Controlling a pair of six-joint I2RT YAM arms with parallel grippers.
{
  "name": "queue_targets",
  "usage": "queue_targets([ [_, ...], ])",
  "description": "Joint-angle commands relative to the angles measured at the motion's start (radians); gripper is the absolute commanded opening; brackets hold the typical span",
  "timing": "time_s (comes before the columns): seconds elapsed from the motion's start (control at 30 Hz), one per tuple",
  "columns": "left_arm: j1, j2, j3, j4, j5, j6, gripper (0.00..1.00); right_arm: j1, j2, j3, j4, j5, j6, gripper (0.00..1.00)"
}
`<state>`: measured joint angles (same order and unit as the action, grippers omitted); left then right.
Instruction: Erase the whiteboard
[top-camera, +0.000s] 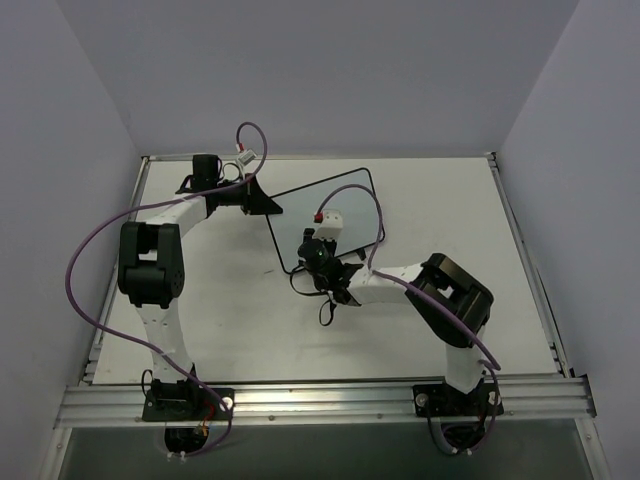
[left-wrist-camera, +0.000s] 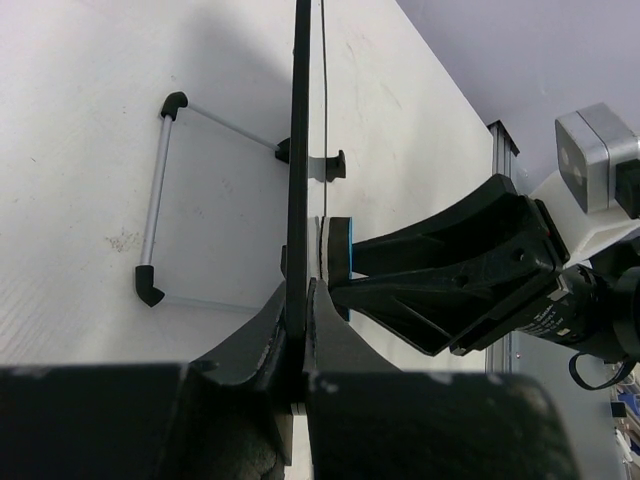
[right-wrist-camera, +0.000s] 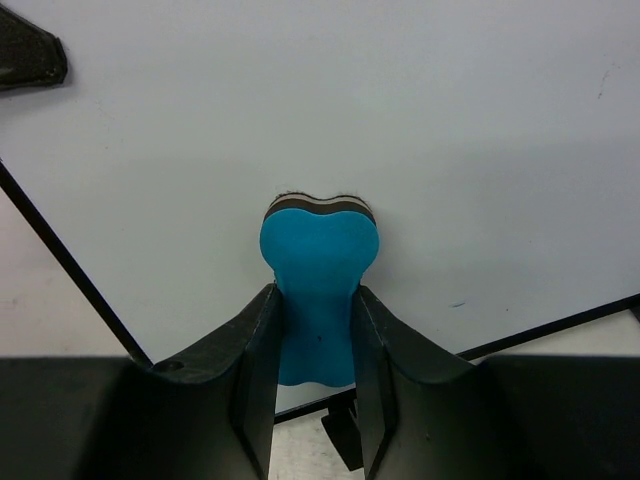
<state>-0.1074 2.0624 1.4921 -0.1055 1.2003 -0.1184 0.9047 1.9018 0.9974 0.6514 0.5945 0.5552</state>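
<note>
The whiteboard is held tilted over the back middle of the table; its face is white with no words showing. In the left wrist view it is edge-on. My left gripper is shut on its left edge. My right gripper is shut on the blue bone-shaped eraser and presses its dark felt end against the board's face. The eraser also shows in the left wrist view. One tiny blue mark sits near the board's lower frame.
A thin metal bar stand with black corner pieces lies on the table behind the board. The white table has metal rails at its front and right side. Grey walls close in on three sides.
</note>
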Motion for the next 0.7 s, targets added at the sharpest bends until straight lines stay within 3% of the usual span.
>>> queue_targets([
  [0.0,-0.048,-0.016,0.010,-0.014,-0.005,0.168,0.02,-0.123,0.034,-0.045,-0.049,-0.108,-0.003,0.00],
  [0.13,-0.048,-0.016,0.011,-0.014,-0.004,0.168,0.02,-0.197,0.010,-0.104,-0.070,-0.093,0.005,0.00],
  [0.43,-0.043,-0.001,0.031,-0.071,-0.010,0.197,0.02,-0.213,-0.009,-0.259,-0.045,0.018,0.150,0.00],
  [0.67,-0.034,-0.016,0.037,-0.095,-0.024,0.226,0.02,-0.211,0.023,-0.250,-0.070,0.025,0.200,0.00],
])
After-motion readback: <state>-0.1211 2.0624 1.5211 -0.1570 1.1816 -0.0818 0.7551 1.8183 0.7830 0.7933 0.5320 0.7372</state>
